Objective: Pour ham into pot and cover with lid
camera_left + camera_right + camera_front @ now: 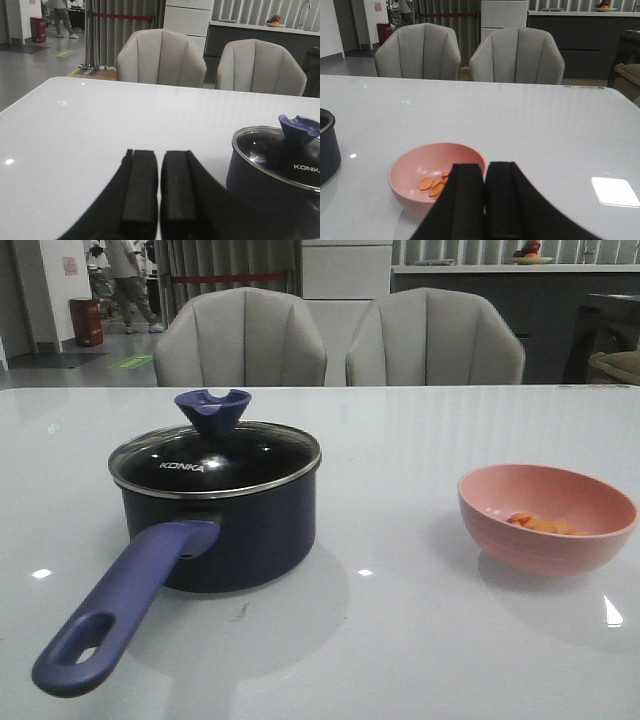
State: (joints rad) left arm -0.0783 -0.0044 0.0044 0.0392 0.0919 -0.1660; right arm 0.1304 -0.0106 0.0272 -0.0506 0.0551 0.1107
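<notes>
The dark navy pot point(240, 530) stands on the left half of the white table, its long purple-blue handle point(120, 610) reaching toward the front. The glass lid point(215, 462) with a notched blue knob point(212, 410) rests on it. The ham point(543, 524), a few orange-pink slices, lies in a pink bowl point(545, 520) on the right. My left gripper point(159, 152) is shut and empty, held beside the pot point(272, 187) without touching it. My right gripper point(486, 166) is shut and empty, just in front of the bowl point(435, 175) with the ham point(434, 184).
Two grey chairs point(240, 340) point(435, 340) stand behind the table's far edge. The table's right corner point(615, 95) shows in the right wrist view. Neither gripper appears in the front view.
</notes>
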